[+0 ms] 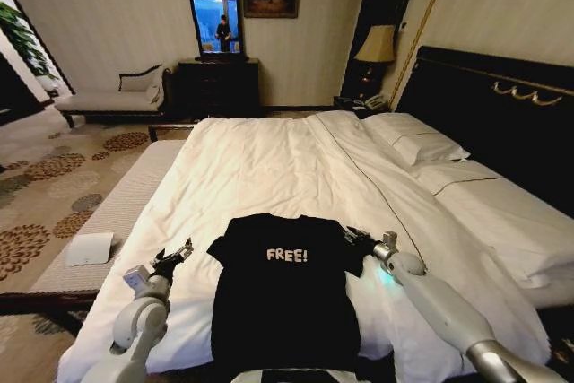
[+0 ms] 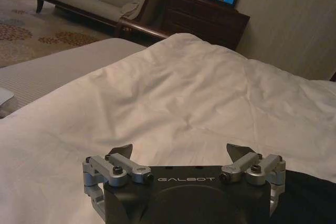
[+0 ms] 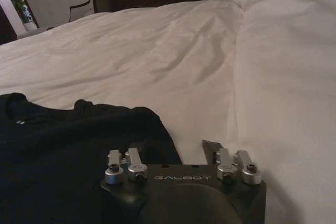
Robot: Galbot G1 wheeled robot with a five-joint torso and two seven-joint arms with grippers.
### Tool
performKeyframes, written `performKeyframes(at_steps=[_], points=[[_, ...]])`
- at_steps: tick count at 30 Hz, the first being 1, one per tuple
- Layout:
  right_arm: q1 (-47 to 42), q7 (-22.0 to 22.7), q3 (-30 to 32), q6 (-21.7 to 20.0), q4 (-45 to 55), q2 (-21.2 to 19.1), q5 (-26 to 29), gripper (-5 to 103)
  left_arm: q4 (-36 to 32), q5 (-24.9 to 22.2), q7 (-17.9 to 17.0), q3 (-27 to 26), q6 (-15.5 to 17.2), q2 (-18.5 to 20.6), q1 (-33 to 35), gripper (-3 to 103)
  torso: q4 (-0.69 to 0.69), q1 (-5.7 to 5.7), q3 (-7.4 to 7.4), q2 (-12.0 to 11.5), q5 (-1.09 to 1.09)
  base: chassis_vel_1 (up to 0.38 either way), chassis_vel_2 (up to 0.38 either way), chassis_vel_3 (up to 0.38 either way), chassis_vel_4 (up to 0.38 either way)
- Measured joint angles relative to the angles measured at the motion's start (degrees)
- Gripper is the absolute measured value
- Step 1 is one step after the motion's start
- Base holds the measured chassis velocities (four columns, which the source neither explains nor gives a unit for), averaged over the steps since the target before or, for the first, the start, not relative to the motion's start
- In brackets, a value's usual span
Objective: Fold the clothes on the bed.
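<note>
Right now your black T-shirt (image 1: 285, 298) lies flat and face up on the white duvet (image 1: 269, 168) at the near end of the bed (image 1: 484, 87), its "FREE!" lettering (image 1: 287, 255) readable and both short sleeves spread out. Your left end effector (image 1: 172, 259) sits just beside the left sleeve with its fingers spread apart and nothing between them; your right end effector (image 1: 361, 241) is at the right sleeve, also released and empty, one finger over the black cloth in the right wrist view. Expect the shirt to be light, limp and shapeless, so it will likely sag and drag rather than hold a crease. Pinch only the thin sleeve or shoulder edge; grab too deep and you'll probably bunch the soft duvet underneath along with it.
</note>
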Motion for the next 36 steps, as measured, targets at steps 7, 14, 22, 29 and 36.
performKeyframes(at_steps=[7,14,22,29,36], points=[[0.06,-0.80,-0.05,-0.24,-0.54,0.09,-0.75,49,0.05,-0.03,-0.05,0.09,0.00,0.10,-0.21,100,0.00,0.00,0.00,0.00,0.00,0.000,0.000,0.000,0.000],[0.05,-1.97,0.16,0.03,-0.68,-0.06,-1.10,21,0.17,-0.06,-0.11,0.27,0.00,0.16,-0.39,100,0.00,0.00,0.00,0.00,0.00,0.000,0.000,0.000,0.000],[0.05,-2.09,0.16,0.92,-0.80,0.03,-1.89,2,0.28,-0.05,-0.13,0.32,0.00,0.07,-0.42,100,0.00,0.00,0.00,0.00,0.00,0.000,0.000,0.000,0.000],[-0.14,-2.46,0.23,1.37,-0.78,0.00,-2.23,0,0.46,-0.04,-0.14,0.32,-0.02,-0.01,-0.47,100,0.00,0.00,0.00,0.00,0.00,0.000,0.000,0.000,0.000],[0.17,-2.15,1.05,2.71,-0.09,-0.13,-1.11,0,0.69,-0.01,-0.14,0.41,-0.08,-0.06,-0.61,100,0.00,0.00,0.00,0.00,0.00,0.000,0.000,0.000,0.000]])
